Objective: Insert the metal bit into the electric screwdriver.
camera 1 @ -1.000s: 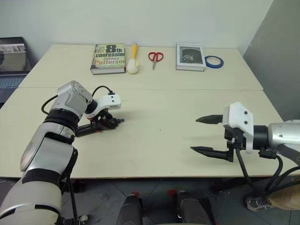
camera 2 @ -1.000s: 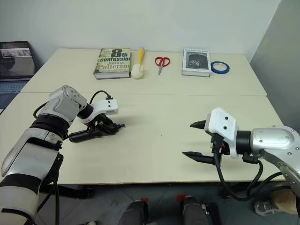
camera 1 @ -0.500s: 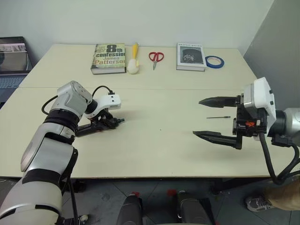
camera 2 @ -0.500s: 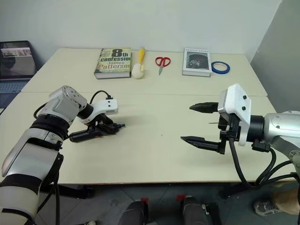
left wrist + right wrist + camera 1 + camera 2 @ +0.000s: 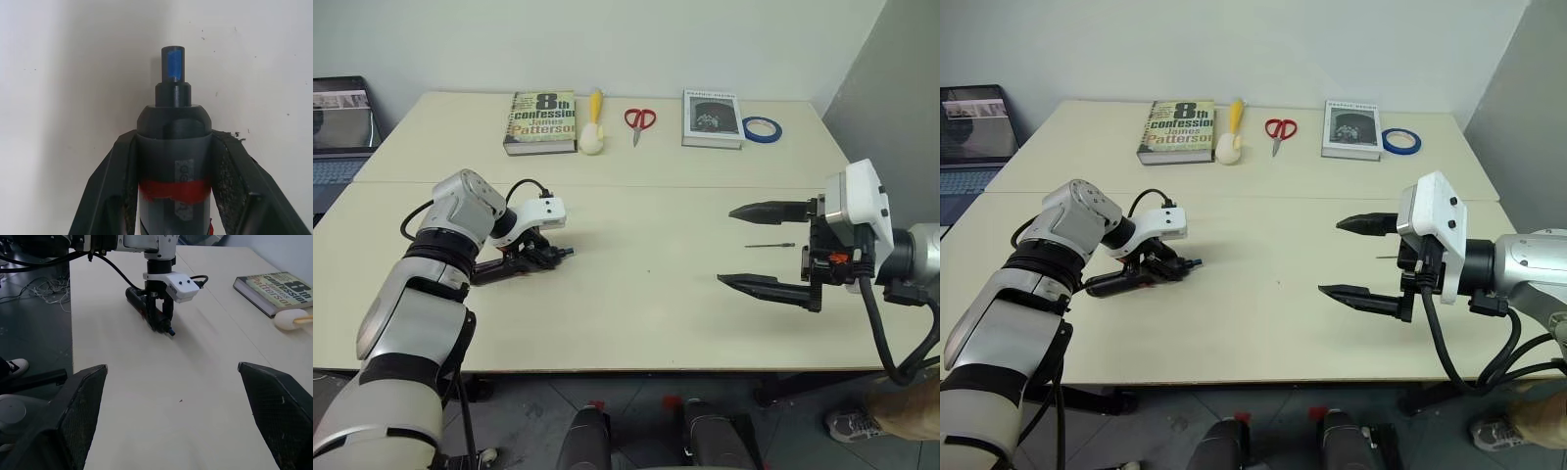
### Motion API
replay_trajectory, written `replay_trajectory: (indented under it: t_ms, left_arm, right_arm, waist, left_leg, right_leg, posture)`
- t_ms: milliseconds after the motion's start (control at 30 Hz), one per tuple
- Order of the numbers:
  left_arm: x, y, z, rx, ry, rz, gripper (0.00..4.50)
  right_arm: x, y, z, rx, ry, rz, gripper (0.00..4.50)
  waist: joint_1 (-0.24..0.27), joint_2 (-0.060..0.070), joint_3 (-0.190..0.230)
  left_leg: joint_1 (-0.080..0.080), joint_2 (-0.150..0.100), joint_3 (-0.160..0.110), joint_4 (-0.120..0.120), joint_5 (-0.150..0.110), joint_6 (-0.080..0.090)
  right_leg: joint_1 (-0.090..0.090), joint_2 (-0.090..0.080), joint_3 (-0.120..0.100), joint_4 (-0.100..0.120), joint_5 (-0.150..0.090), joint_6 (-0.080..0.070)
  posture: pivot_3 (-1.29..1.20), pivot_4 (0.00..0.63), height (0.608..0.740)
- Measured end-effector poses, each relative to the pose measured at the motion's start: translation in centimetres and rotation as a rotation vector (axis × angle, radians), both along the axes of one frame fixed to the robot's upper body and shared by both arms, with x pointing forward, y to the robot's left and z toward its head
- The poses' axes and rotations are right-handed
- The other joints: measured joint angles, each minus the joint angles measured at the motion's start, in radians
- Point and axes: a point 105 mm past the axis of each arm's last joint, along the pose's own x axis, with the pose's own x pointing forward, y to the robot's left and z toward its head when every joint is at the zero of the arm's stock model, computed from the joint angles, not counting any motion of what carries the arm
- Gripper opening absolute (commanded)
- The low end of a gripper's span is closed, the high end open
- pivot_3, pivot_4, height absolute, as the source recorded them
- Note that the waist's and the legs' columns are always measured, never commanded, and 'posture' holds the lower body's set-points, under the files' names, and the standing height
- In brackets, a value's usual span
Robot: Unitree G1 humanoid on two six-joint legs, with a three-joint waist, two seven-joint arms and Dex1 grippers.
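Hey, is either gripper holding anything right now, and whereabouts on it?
The left gripper is shut on the screwdriver, pinching its body at the red band behind the tip. The right gripper is open and empty.

The cream table [image 5: 636,294] bears two books [image 5: 540,121], a brush [image 5: 593,127], scissors [image 5: 637,121], blue tape [image 5: 761,128] and the metal bit [image 5: 769,245].

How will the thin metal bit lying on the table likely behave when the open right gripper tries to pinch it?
The metal bit is a thin straight rod lying flat on the table, so it probably rolls if nudged. It looks stiff and light, and likely slips between wide fingers.
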Motion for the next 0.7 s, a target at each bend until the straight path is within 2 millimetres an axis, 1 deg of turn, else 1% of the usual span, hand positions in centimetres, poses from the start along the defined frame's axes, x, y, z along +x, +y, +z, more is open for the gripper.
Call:
replay_trajectory:
  t_ms: [300, 433, 600, 667, 700]
  left_arm:
    - [-0.2, -0.1, 0.1, -0.012, 0.019, -0.005, 1.65]
    - [-0.4, -0.3, 0.4, -0.044, 0.037, 0.003, 1.65]
    - [-0.4, -1.1, 1.4, -0.093, 0.022, -0.009, 1.65]
    - [-0.4, -1.4, 2.1, -0.116, 0.011, -0.016, 1.65]
    - [-0.3, -1.7, 2.8, -0.144, -0.006, -0.016, 1.65]
  right_arm:
    - [-0.1, -0.1, -0.5, 0.0, 0.016, -0.002, 4.5]
    - [-0.1, -0.1, -0.6, 0.0, 0.016, 0.0, 4.5]
    - [-0.2, 0.0, -0.6, 0.002, 0.01, 0.004, 4.5]
    - [-0.2, -0.1, -0.7, 0.003, 0.013, 0.003, 4.5]
    - [-0.2, -0.1, -0.8, 0.001, 0.018, 0.0, 4.5]
  waist:
    - [0.0, 0.0, 0.0]
    - [0.0, 0.0, 0.0]
    - [0.0, 0.0, 0.0]
    - [0.0, 0.0, 0.0]
    - [0.0, 0.0, 0.0]
  left_leg:
    - [0.0, 0.0, 0.0, 0.0, 0.0, 0.0]
    - [-0.001, 0.0, 0.0, 0.0, 0.0, 0.0]
    - [-0.001, 0.0, 0.0, 0.0, 0.0, 0.0]
    - [-0.001, 0.0, -0.001, 0.0, 0.0, 0.0]
    - [-0.001, 0.0, -0.001, 0.0, 0.0, 0.0]
  right_leg:
    - [0.0, 0.0, 0.0, 0.0, 0.0, 0.0]
    - [-0.001, 0.0, 0.0, 0.0, 0.0, 0.0]
    - [-0.001, 0.0, 0.0, 0.0, 0.0, 0.0]
    - [-0.001, 0.0, 0.0, 0.0, 0.0, 0.0]
    - [-0.001, 0.0, 0.0, 0.0, 0.0, 0.0]
  posture:
    - [0.0, 0.15, 0.74]
    - [0.0, 0.15, 0.74]
    - [0.0, 0.15, 0.74]
    - [0.0, 0.15, 0.74]
    - [0.0, 0.15, 0.74]
